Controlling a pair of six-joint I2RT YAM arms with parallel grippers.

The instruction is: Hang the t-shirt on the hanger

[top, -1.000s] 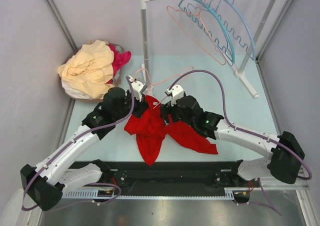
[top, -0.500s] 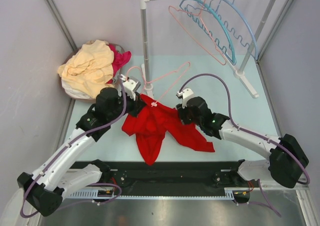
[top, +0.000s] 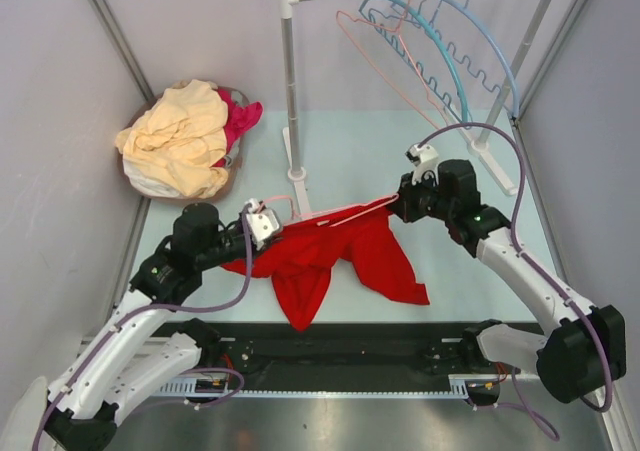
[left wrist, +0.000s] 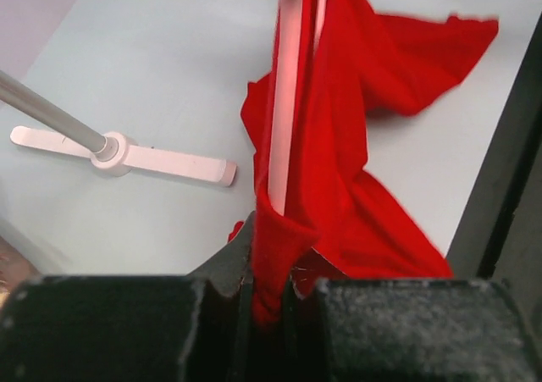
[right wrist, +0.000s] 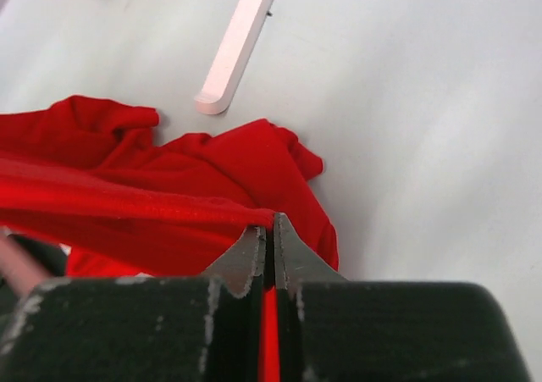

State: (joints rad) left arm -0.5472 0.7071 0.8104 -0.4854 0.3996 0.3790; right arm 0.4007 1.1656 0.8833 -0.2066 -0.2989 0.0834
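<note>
Red cloth pinched at both ends. Left gripper is clamped on one edge of the t-shirt. The hanger bar runs into that same fold; I cannot tell whether it is pinched too. T-shirt spans mid-table, top edge taut along the hanger, body sagging to the surface. Right gripper is closed on the opposite edge. Judgement: hold tension even, hanger level, and ease the cloth over the hanger's right shoulder slowly so neither pinch slips.
</note>
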